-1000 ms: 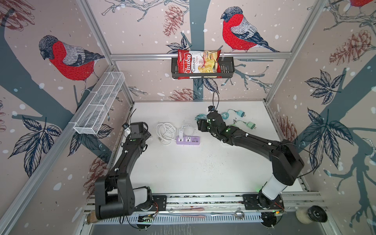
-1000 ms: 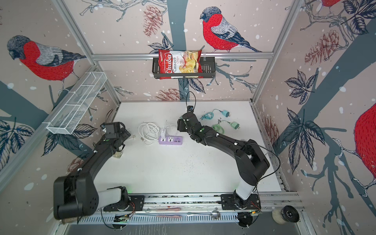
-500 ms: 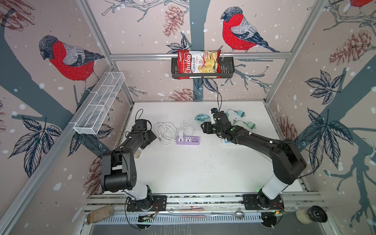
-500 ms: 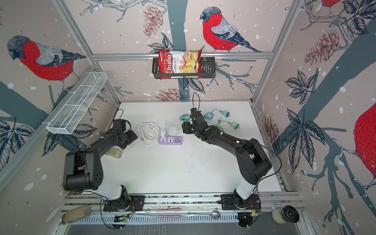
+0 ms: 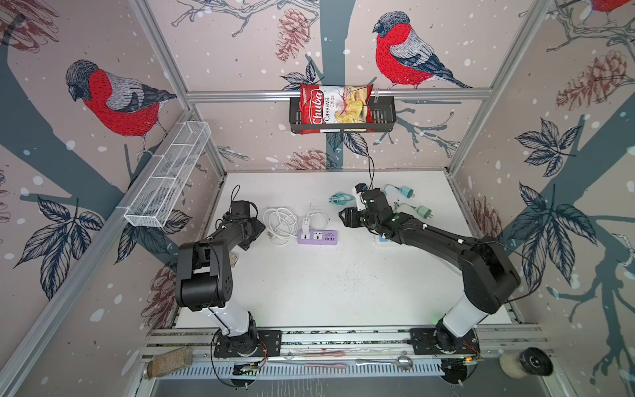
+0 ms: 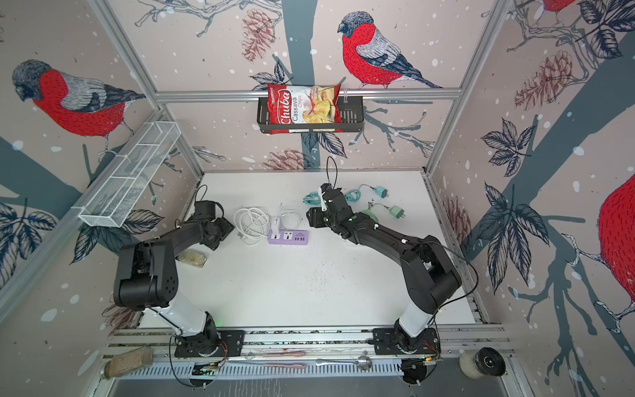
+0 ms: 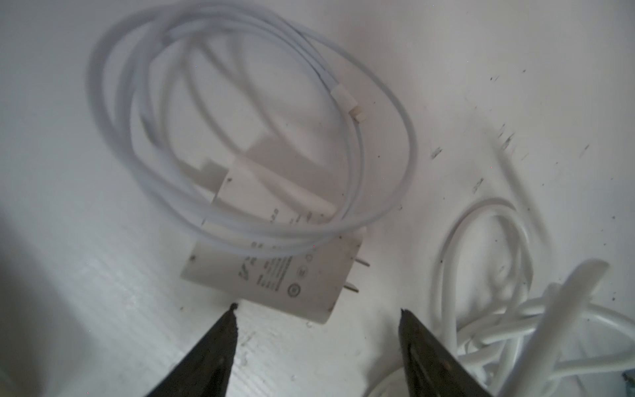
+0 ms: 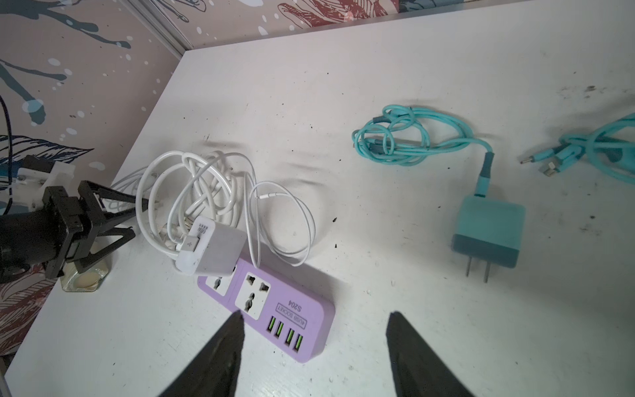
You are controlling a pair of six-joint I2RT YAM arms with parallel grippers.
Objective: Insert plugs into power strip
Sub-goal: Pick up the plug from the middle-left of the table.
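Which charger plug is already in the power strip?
The white cube plug, standing in the purple power strip. The flat white plug and teal plug lie loose, prongs bare.

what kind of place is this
Probably a robot test cell, not a home: an aluminium frame with bird-print wall panels boxes in a white table, and the left arm and right arm are mounted on a front rail.

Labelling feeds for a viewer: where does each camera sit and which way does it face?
Both top views: overhead, looking down on the table; both arms show.
Left wrist: on left arm, looking down at a white plug; left tool tips show.
Right wrist: on right arm, looking at the power strip; right tool tips show.
Shared by wrist views: the thick white cord.
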